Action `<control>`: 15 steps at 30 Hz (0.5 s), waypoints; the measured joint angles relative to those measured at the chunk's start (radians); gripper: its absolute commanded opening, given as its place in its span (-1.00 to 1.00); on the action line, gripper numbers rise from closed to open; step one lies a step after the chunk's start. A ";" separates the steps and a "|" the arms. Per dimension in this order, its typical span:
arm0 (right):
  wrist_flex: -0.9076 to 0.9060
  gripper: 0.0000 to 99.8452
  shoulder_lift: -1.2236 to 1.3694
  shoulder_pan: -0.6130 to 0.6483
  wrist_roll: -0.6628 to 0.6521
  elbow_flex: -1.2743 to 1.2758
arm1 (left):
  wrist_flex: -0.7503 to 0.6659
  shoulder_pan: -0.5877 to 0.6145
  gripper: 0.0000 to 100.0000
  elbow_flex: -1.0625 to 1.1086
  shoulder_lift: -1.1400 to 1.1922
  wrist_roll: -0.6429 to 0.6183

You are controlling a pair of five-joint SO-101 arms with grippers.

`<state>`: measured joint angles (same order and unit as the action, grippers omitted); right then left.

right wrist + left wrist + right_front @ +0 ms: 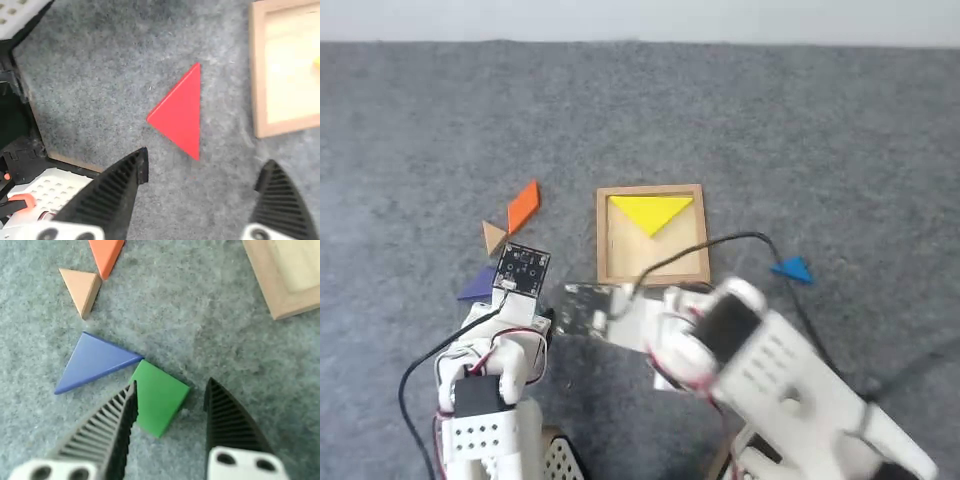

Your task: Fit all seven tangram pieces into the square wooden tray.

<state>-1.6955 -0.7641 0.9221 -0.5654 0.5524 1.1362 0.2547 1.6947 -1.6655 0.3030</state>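
High view: a yellow wooden triangle (pixel 650 212) lies in the twelve o'clock half of the square wooden tray (pixel 602 238). A small blue wooden triangle (pixel 792 269) sits on the grey desk (pixel 820 130) at the tray's four o'clock.

Left wrist view: the left pincer (pixel 171 385), half open, hangs over a green wooden square (pixel 159 402).

Right wrist view: the right pincer (pixel 206 160) gapes wide near a red wooden triangle (pixel 181 114) beside the tray.

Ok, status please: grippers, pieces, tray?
Left gripper open over green piece. Right gripper open over red triangle. Yellow triangle in tray. Cable crosses over tray.

Wooden tray (pixel 601 236), pieces (pixel 523 206) on grey carpet (pixel 800 130)
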 measured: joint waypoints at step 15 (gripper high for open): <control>-0.061 -0.98 -0.486 -0.361 0.000 0.011 | 0.000 0.000 -0.59 0.000 0.000 0.000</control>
<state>-1.7568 -1.2505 0.5616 -0.5654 0.5631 1.1362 0.2547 1.6947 -1.6655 0.3030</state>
